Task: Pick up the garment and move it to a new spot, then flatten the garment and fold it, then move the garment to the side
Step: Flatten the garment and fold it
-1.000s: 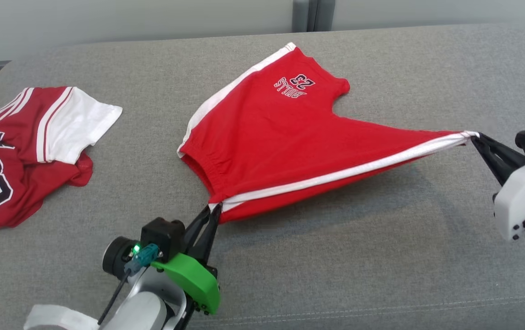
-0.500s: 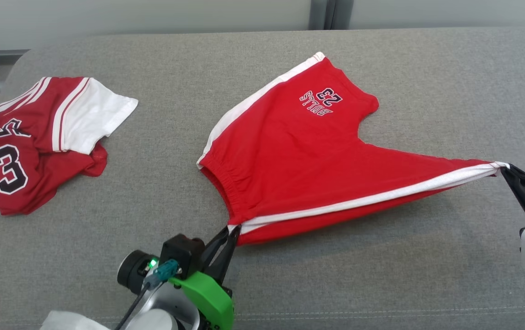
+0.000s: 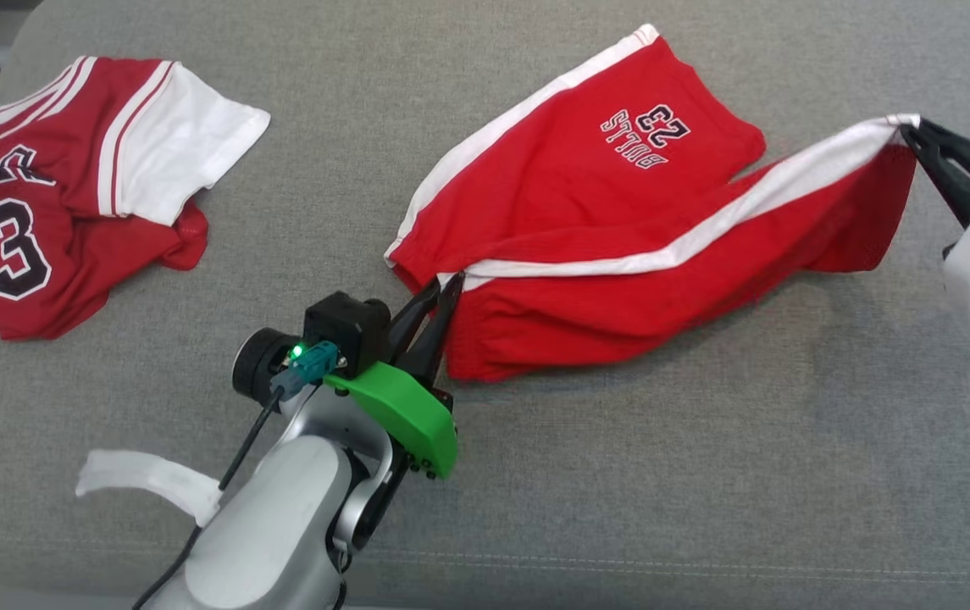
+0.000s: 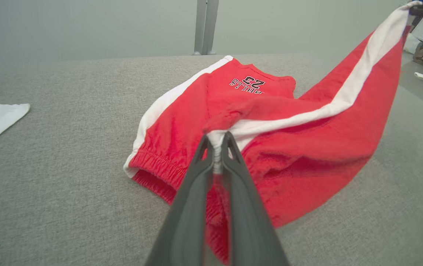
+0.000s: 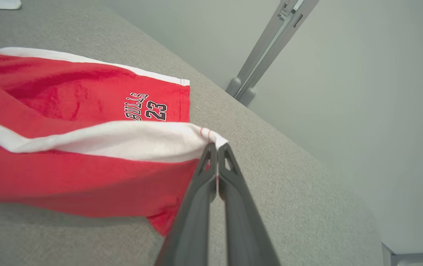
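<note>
Near edge of shorts (image 3: 586,195) now raised; fold underway.
L gripper (image 3: 448,286) pinches waistband, R gripper (image 3: 913,130) pinches hem; next: lay over far leg.

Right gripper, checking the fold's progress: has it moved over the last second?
Yes. The right gripper, shut on the shorts, was below their BULLS 23 print in the head view; now it is level with it and closer.

Grey fabric-covered surface (image 3: 705,474) noted, stitched seam along near edge. Red-and-white jersey (image 3: 52,212), numbered 23, is laid crumpled at left. Red shorts (image 3: 586,195) are spread mid-surface, one leg raised off it.
</note>
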